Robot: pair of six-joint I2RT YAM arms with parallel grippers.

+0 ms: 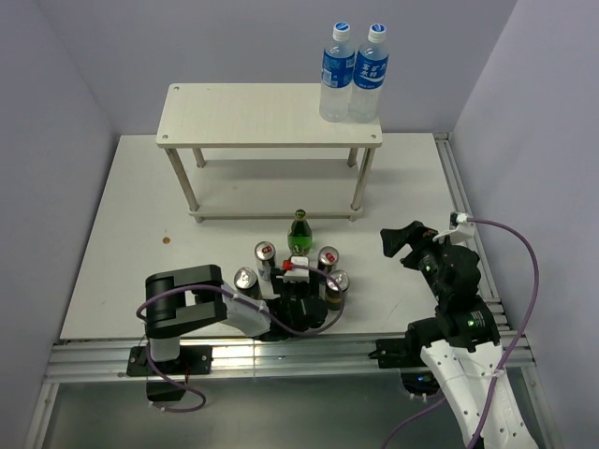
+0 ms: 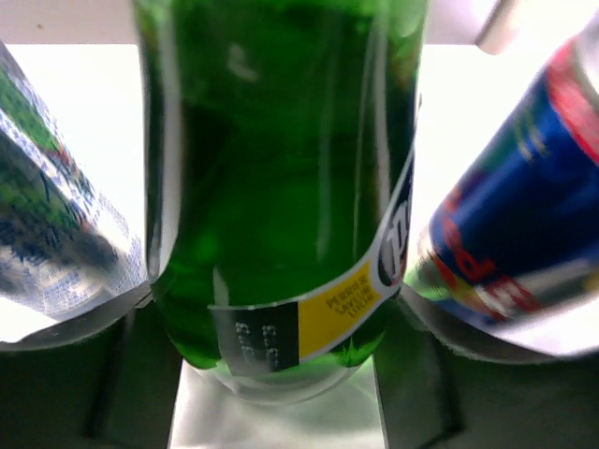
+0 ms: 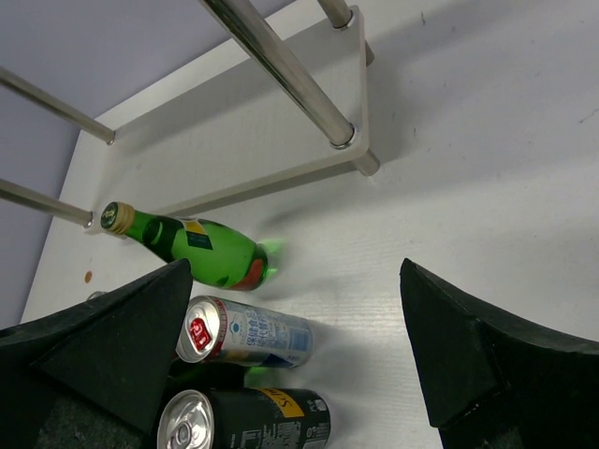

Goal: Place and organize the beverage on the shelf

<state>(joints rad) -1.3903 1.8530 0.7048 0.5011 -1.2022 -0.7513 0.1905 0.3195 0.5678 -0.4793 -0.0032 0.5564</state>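
The drinks stand bunched at the table's near middle. One green bottle (image 1: 299,234) stands in front of the cream shelf (image 1: 243,112). Two slim silver cans (image 1: 265,253) (image 1: 328,257) and two dark cans (image 1: 245,279) (image 1: 337,282) ring my left gripper (image 1: 298,281). In the left wrist view my left gripper (image 2: 276,379) is shut on the second green bottle (image 2: 281,187), with a can on each side (image 2: 56,215) (image 2: 524,215). My right gripper (image 1: 412,238) is open and empty to the right of the drinks. Its view (image 3: 299,346) shows the free bottle (image 3: 201,248), a silver can (image 3: 248,332) and a dark can (image 3: 248,421).
Two tall clear water bottles (image 1: 353,73) with blue labels stand on the shelf top's right end. The shelf's metal legs (image 3: 281,70) and lower board (image 3: 234,140) lie just beyond the drinks. A small brown spot (image 1: 166,241) marks the table at the left.
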